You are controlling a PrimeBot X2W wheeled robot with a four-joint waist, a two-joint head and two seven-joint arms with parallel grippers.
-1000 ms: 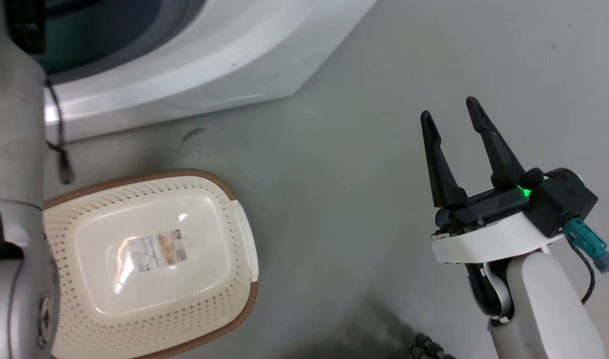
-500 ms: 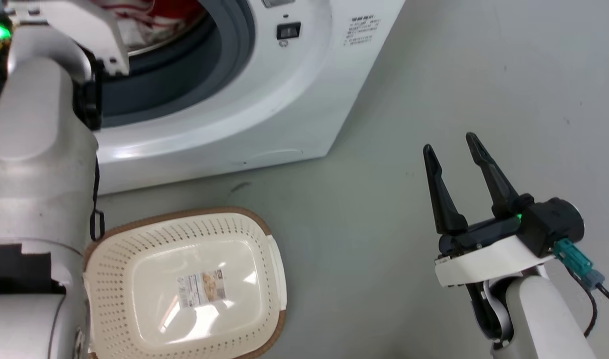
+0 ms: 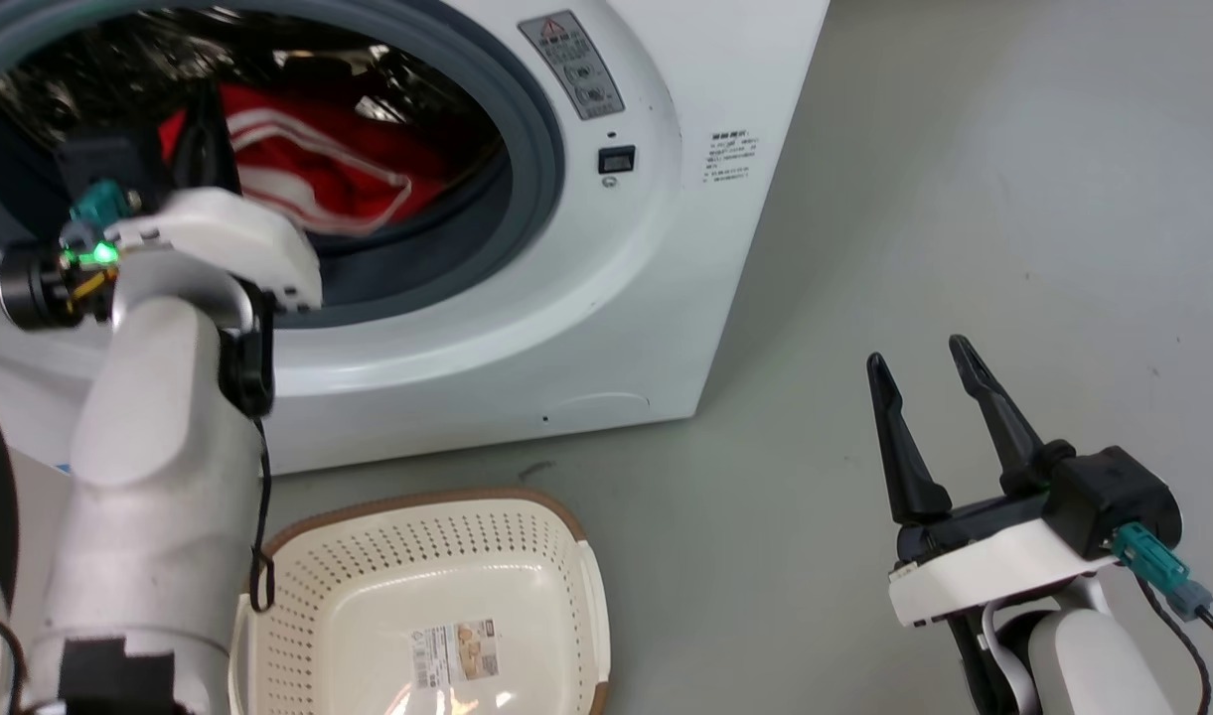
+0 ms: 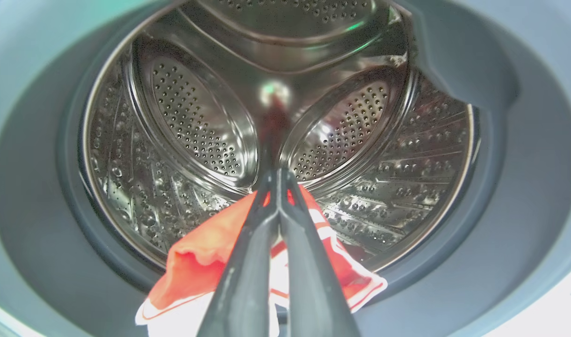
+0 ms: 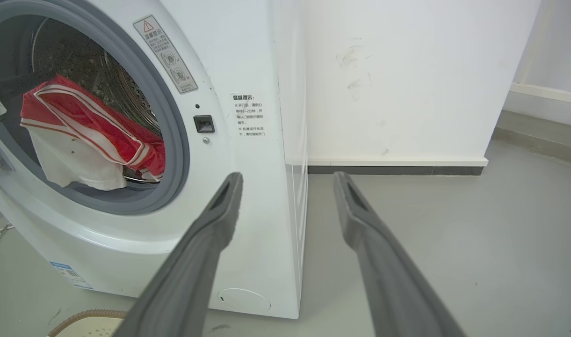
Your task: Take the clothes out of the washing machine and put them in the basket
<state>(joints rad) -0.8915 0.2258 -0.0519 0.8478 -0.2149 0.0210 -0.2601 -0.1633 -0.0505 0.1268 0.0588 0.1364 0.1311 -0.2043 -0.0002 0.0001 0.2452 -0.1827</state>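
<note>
The clothes [image 3: 313, 174], bright red with white stripes and a white panel, hang bunched in the porthole of the washing machine [image 3: 616, 298], inside its grey rubber rim. The left gripper [image 4: 277, 180] is clamped on the red fabric, fingers pressed together, before the shiny perforated drum [image 4: 196, 117]. The basket [image 3: 437, 536], cream with a brown rim, stands on the grey floor [image 3: 964, 199] near the washer's front. The right gripper [image 3: 919, 356] hangs well apart, fingers spread. A white wall [image 5: 407, 70] rises behind
</note>
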